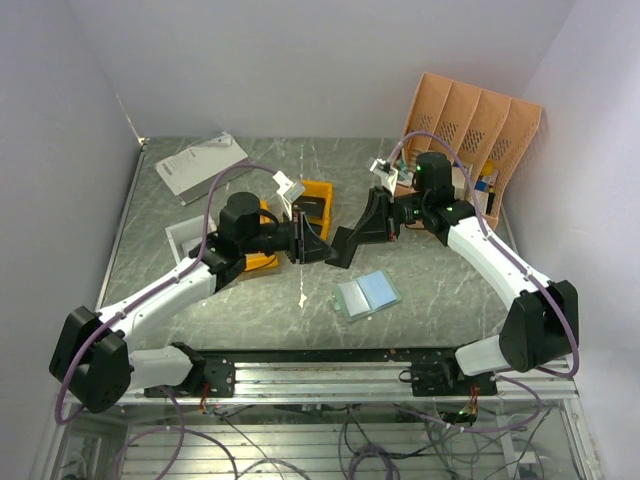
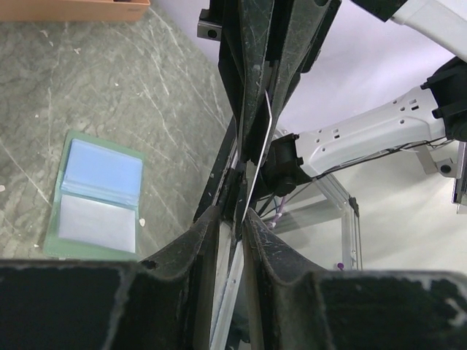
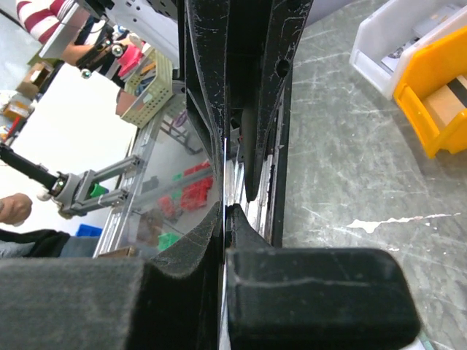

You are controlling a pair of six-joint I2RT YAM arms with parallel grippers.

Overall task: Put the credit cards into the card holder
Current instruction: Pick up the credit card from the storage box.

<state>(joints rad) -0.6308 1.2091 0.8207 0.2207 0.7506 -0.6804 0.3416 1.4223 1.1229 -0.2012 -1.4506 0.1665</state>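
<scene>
The card holder (image 1: 367, 295) lies open on the table, green-edged with light blue inside; it also shows at the left of the left wrist view (image 2: 98, 197). Above the table, behind the holder, my two grippers meet tip to tip. My right gripper (image 1: 347, 244) (image 3: 225, 208) is shut on a thin credit card (image 3: 223, 175) seen edge-on. That card (image 2: 259, 157) runs down between the fingers of my left gripper (image 1: 325, 247) (image 2: 232, 211), whose jaws stand a little apart on either side of it.
A peach desk organiser (image 1: 475, 125) stands at the back right. Yellow bins (image 1: 315, 200) (image 3: 438, 109) and a white tray (image 1: 190, 240) sit behind the left arm, with a white booklet (image 1: 200, 165) at the back left. A white scrap (image 1: 302, 298) lies near the holder.
</scene>
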